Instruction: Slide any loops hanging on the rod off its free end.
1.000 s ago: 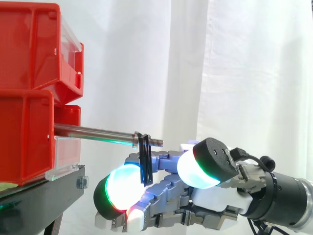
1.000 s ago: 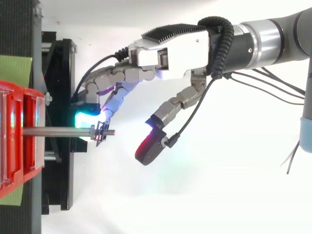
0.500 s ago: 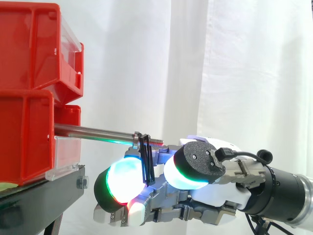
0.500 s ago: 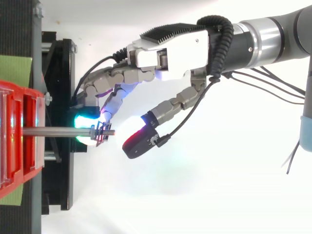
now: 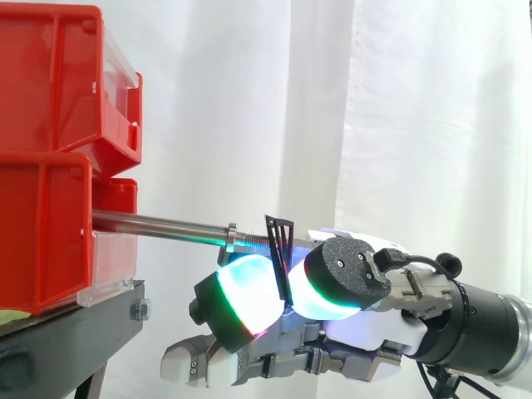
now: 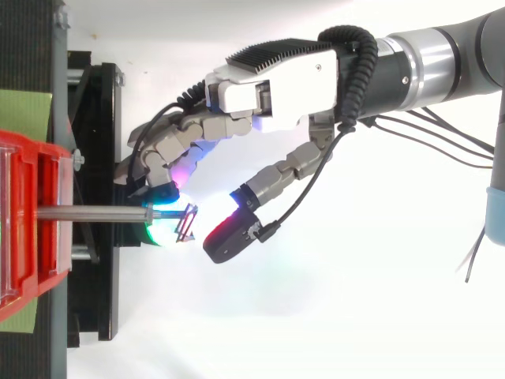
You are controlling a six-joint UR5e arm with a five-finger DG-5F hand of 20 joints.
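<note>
Pinching the black loop between two glowing pads, the hand sits just past the free end of the rod, slightly below it in the side view. One fingertip, lit white with green and red edges, presses the loop from the rod's side. The thumb pad, dark on top and rimmed in green, closes on it from the far side. The remaining fingers curl underneath, below the rod's line. The loop stands tilted, its top leaning back toward the bins and rising a little above the rod's height. It lies right at the rod's tip, beyond the small collar near that end. Whether the tip passes through it cannot be told. The rod runs level from the red bins, which sit on the black stand. A white curtain hangs behind the rod.
</note>
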